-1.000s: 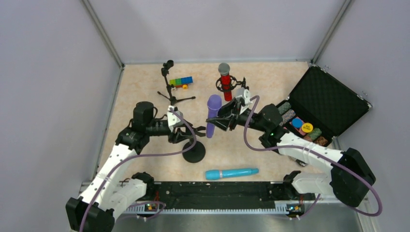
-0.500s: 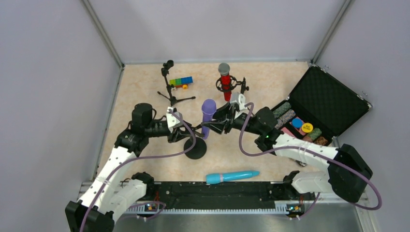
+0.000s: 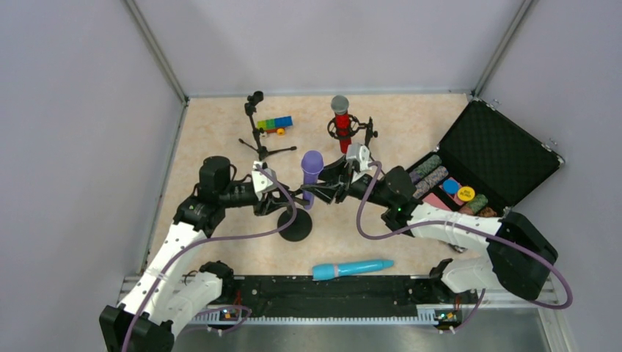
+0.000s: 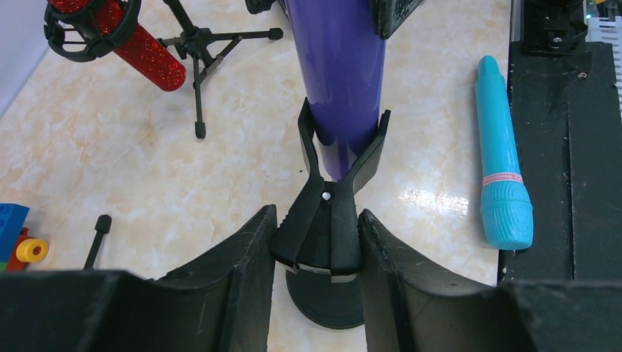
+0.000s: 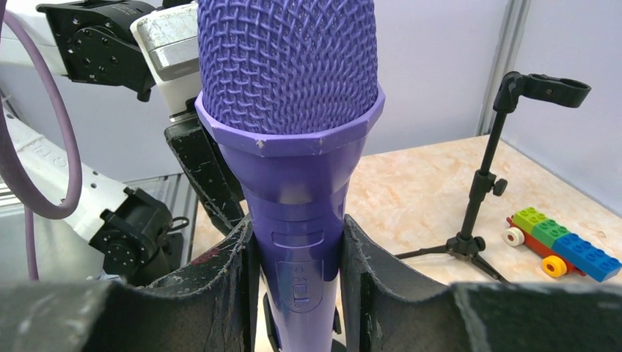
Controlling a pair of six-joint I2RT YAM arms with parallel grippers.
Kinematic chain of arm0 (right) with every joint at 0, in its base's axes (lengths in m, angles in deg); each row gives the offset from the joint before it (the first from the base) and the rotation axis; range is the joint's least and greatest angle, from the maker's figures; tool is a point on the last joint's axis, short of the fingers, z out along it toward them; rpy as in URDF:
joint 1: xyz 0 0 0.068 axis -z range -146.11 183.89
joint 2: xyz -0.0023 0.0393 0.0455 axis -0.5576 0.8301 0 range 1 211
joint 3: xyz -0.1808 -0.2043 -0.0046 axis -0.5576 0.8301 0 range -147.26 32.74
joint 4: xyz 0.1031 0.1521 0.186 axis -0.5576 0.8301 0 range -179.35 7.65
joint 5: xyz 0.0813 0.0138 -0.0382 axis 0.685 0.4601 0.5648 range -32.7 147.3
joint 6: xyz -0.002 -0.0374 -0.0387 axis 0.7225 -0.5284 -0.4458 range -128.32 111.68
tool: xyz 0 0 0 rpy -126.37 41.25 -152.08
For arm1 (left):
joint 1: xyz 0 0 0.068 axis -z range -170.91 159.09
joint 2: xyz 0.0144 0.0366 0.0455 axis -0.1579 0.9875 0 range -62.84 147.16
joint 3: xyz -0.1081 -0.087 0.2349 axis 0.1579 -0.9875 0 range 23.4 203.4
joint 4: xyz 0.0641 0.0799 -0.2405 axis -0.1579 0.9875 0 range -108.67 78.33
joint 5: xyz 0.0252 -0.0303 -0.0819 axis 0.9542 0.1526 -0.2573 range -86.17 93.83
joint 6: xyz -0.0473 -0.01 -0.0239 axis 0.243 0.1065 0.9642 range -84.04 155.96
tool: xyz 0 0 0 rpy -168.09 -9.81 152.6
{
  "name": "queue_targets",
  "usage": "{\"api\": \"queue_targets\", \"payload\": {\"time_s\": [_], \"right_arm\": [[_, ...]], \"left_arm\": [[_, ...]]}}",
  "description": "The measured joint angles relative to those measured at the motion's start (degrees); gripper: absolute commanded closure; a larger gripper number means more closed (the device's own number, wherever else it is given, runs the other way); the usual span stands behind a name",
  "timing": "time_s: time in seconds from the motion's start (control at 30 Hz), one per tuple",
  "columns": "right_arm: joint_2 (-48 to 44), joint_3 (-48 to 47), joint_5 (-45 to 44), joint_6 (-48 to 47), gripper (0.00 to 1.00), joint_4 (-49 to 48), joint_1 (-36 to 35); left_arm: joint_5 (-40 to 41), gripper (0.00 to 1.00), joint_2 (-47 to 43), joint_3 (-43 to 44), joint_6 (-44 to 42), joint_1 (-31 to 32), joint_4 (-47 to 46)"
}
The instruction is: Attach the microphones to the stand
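My right gripper is shut on the purple microphone and holds it upright. Its lower body stands between the spread prongs of the black clip on the round-based stand. My left gripper is shut on the clip's handles and squeezes them. The glittery red microphone sits in a shock-mount stand at the back. The light-blue microphone lies on the table near the front edge.
A small black tripod stand with an empty holder stands at the back left. A toy of coloured bricks lies beside it. An open black case with poker chips lies at the right. Walls enclose the table.
My right gripper has carried the purple microphone left, into the clip that my left gripper holds. The left arm has hardly moved.
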Motion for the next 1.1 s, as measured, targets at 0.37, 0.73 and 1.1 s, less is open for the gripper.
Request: {"api": "queue_targets", "payload": {"time_s": [0.37, 0.73, 1.1], "right_arm": [[0.31, 0.31, -1.29, -0.42, 1.0, -0.94, -0.11], [0.48, 0.31, -1.36, -0.44, 1.0, -1.22, -0.13], [1.07, 0.31, -1.14, -0.39, 1.0, -2.16, -0.13]], "left_arm": [[1.64, 0.23, -0.57, -0.42, -1.84, 0.0, 1.84], [2.49, 0.28, -1.18, -1.11, -1.88, 0.0, 1.44], [2.32, 0.43, 0.15, -1.11, -1.44, 0.0, -0.15]]}}
